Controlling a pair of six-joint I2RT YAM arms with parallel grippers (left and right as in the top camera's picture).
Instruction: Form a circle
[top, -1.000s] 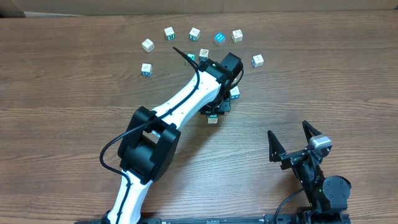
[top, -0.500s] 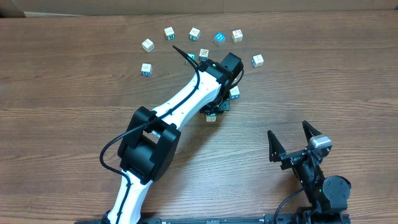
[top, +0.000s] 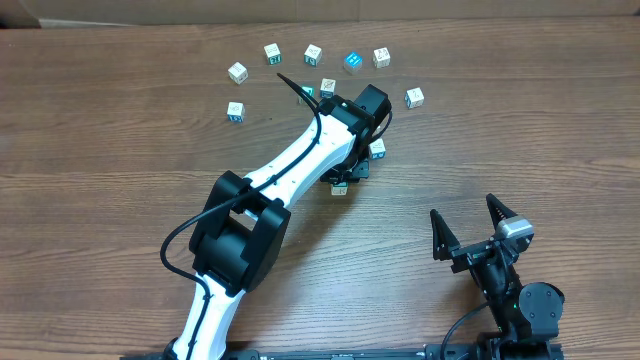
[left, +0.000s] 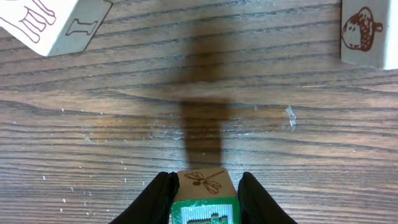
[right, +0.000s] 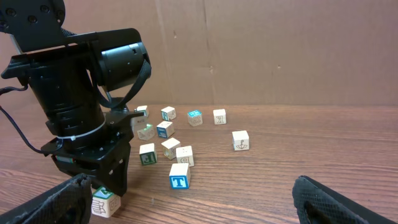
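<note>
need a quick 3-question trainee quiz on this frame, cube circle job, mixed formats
1. True or false: the right end effector is shut on a block.
2. The held cube in the left end effector shows: A acorn, B dragonfly, C anchor.
3. What colour is the lettered face of the T cube?
Key: 1 false; 2 B; 3 blue.
</note>
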